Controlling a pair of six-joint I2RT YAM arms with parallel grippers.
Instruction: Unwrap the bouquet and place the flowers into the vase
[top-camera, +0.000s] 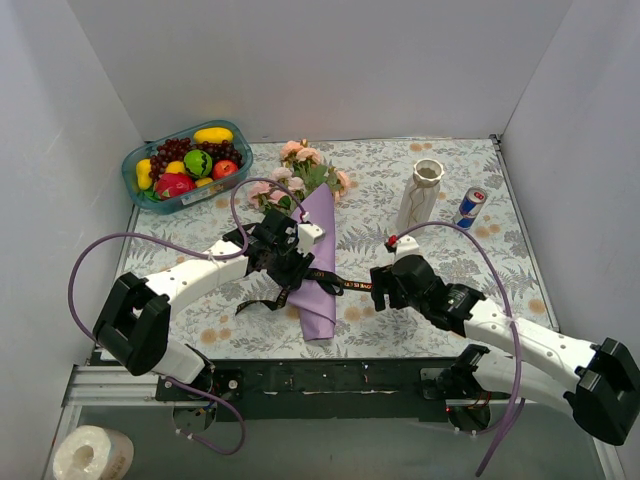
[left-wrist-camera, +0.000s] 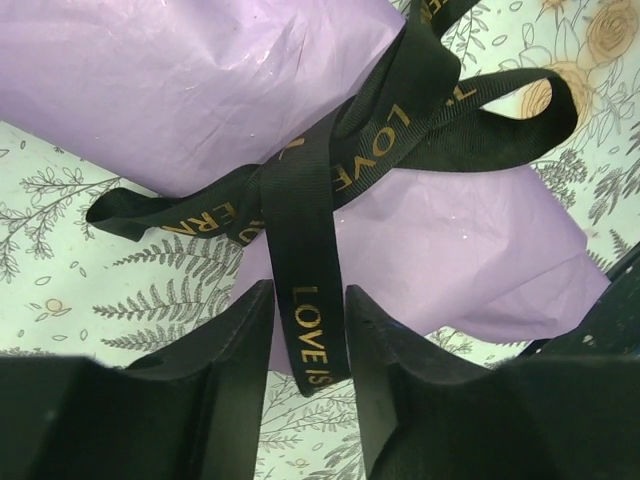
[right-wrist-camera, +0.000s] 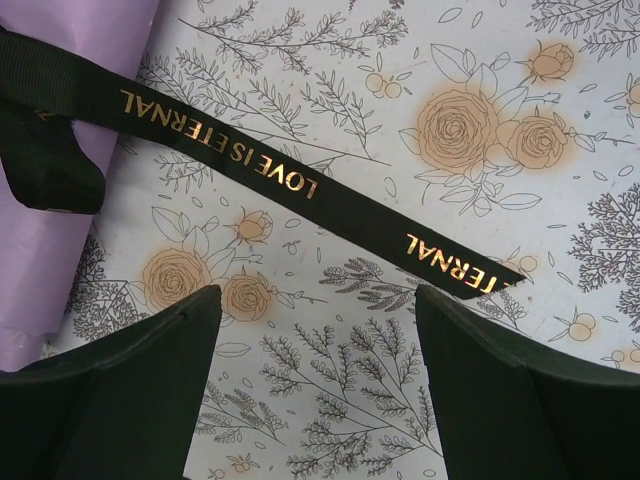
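Robot lab booth: white encl. walls (top-camera: 330, 60), alu rail (top-camera: 100, 385).

In the left wrist view the lilac-pink wrapping paper sheet (left-wrist-camera: 200, 90) runs off the top edge, and a loop of the thin black ribbon with gold lettering (left-wrist-camera: 300, 230) leaves the frame there too. The knot folds over part of the lettering, so only fragments read. A ribbon tail lies in the gap of the black left gripper (left-wrist-camera: 310, 340); whether its fingers (left-wrist-camera: 240, 380) press it cannot be told.

From above, that gripper covers only the left edge of the middle of the paper. The paper hides the stems of the pink and peach artificial roses (top-camera: 300, 158). The print on the red-and-blue drink can (top-camera: 469, 206) is too small to read, and a white roll (top-camera: 90, 455) is cut by the bottom edge.

In the right wrist view, ribbon and paper are cut off at the left edge. The black right gripper (right-wrist-camera: 318, 340) has its fingers cut off by the bottom edge.
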